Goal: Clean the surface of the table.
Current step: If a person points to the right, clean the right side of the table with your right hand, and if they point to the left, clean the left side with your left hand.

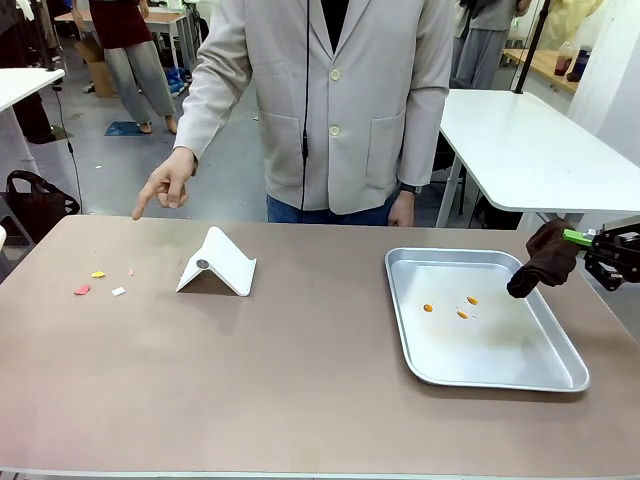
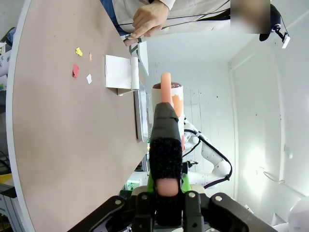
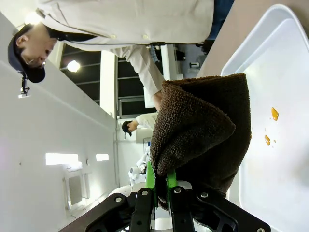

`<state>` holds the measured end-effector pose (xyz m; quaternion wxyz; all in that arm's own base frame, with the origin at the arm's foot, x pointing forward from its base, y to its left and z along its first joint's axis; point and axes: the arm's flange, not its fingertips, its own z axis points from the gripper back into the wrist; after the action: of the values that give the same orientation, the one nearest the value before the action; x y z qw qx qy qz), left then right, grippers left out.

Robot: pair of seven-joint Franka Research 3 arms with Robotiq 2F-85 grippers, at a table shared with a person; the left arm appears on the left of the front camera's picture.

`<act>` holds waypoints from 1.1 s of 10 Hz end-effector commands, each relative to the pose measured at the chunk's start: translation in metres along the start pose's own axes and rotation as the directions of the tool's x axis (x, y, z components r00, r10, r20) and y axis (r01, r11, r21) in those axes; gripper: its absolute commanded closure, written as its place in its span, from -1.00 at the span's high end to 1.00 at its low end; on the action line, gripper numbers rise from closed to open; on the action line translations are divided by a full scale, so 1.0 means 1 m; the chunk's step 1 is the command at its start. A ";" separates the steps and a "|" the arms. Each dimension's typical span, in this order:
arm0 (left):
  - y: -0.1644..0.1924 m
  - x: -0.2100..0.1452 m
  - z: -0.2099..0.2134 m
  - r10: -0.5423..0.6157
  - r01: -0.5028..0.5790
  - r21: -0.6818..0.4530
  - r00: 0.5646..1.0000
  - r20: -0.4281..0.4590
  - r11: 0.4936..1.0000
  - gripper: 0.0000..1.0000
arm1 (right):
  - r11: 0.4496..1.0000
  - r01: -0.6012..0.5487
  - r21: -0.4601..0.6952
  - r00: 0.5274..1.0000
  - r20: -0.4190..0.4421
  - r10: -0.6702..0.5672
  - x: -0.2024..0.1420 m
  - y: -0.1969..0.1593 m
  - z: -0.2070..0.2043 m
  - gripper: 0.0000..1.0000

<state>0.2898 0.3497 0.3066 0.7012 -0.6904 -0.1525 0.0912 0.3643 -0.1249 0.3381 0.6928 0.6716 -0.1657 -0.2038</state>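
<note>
Gripping a brown cloth (image 1: 545, 260), the right pincer (image 1: 573, 238) hangs above the far right corner of the tray (image 1: 560, 377); the left pincer (image 2: 166, 189) clamps a black-and-pink tool (image 2: 165, 128). The brown surface (image 1: 300, 385) spans the view, with paper scraps (image 1: 83, 290) at its left.

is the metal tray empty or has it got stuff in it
Not empty. Three small orange drops of sauce lie in the metal tray, left of its middle; the rest of its floor is bare.

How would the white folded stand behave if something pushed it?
The white folded stand looks thin and hollow, so probably light and easily slid across the smooth table. Resting on two edges, it might tip if pushed high.
</note>
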 end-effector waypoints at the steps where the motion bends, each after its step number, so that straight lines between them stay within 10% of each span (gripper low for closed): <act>1: -0.005 -0.004 0.002 -0.016 0.016 0.004 1.000 -0.007 1.000 -1.00 | 1.000 0.008 0.022 1.000 0.008 -0.008 0.001 0.005 -0.003 -1.00; 4: -0.005 -0.004 0.002 -0.016 0.016 0.004 1.000 -0.007 1.000 -1.00 | 1.000 0.008 0.022 1.000 0.008 -0.008 0.001 0.005 -0.003 -1.00; 5: 0.000 0.000 0.000 0.000 0.000 0.000 1.000 0.000 1.000 -0.59 | 1.000 0.008 0.022 1.000 0.008 -0.008 0.001 0.005 -0.003 -1.00; 11: -0.006 0.015 -0.076 0.078 -0.119 0.318 0.987 0.139 0.941 -0.59 | 1.000 0.008 0.022 1.000 0.008 -0.008 0.001 0.005 -0.003 -1.00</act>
<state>0.3301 0.3010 0.2991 0.7866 -0.5781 -0.1367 0.1687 0.3643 -0.1247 0.3378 0.6928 0.6718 -0.1652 -0.2038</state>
